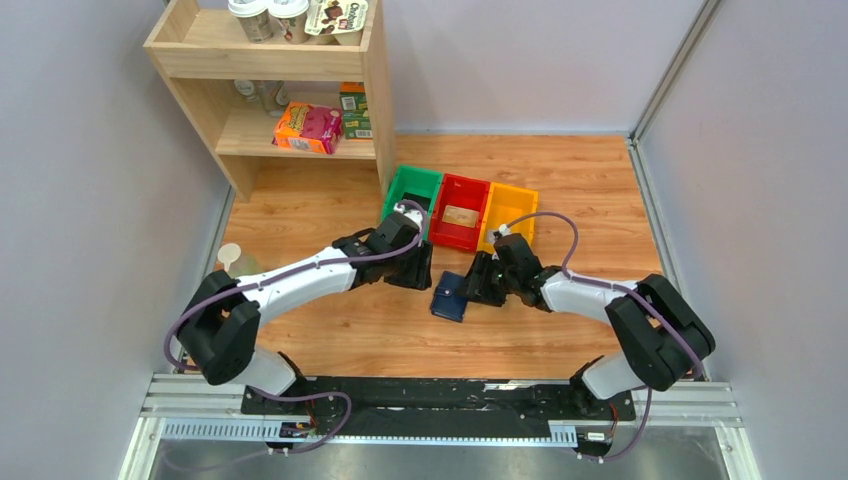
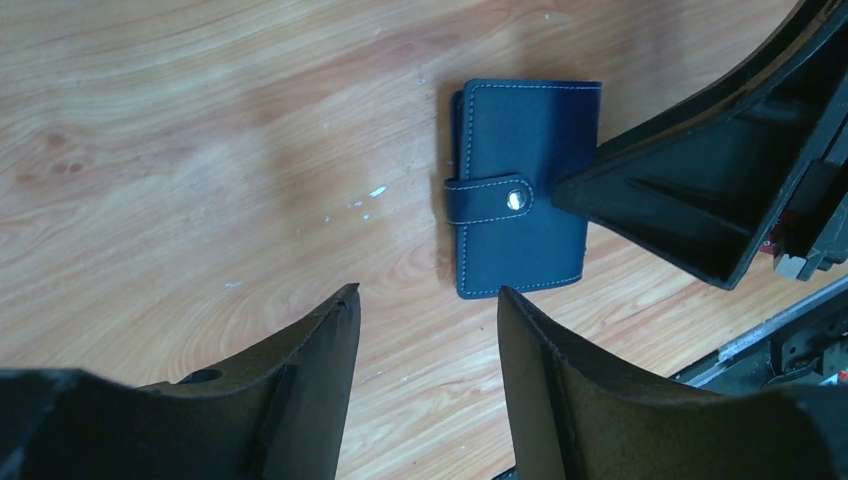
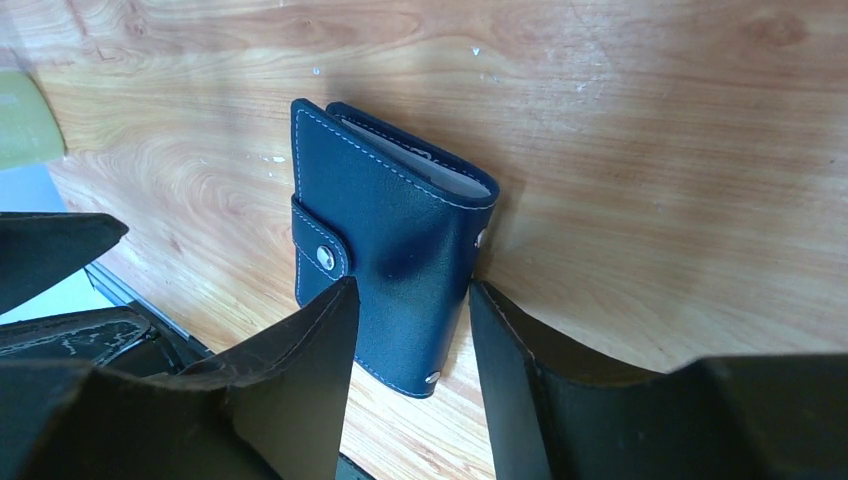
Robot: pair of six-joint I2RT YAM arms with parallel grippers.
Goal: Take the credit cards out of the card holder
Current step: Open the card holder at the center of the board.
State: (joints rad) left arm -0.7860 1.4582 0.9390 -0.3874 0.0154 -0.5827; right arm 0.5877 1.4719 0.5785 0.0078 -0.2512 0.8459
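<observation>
Navy leather, the card holder (image 2: 520, 190) lies flat and closed on the wooden table (image 2: 200, 150), its strap (image 2: 488, 200) snapped, a little in front of the red bin (image 1: 466, 181). The right gripper (image 3: 412, 300) has its fingers about half spread over the holder's spine edge, gripping nothing. The left gripper (image 2: 428, 300) hangs about half open and empty near it. With the snap shut, a push from one side would likely slide the holder over the smooth wood rather than open it. No credit cards show, only a pale sliver between the covers. Whether the right fingers touch the leather I cannot tell.
</observation>
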